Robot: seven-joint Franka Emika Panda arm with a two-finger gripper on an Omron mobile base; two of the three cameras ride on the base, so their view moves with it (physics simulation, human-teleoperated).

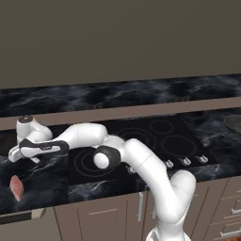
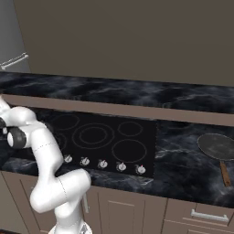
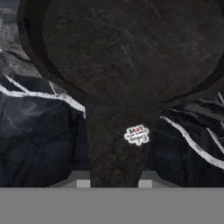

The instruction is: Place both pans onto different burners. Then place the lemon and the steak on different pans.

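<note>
The tool (image 3: pixel 112 181) is closed narrow on the black handle (image 3: pixel 118 144) of the smaller black pan (image 3: pixel 131 48), which lies on the worktop (image 1: pixel 42 183) left of the cooktop (image 2: pixel 105 137). The steak (image 1: pixel 17 188) rests near the worktop's front left edge. The wider grey pan (image 2: pixel 216 146) sits on the worktop right of the cooktop, toward the right end, its brown handle pointing to the front edge.

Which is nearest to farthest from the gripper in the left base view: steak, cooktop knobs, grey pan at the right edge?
1. Steak: on the counter just below the gripper, far left.
2. Knobs: cooktop front edge, right of centre.
3. Grey pan: far right edge.
</note>
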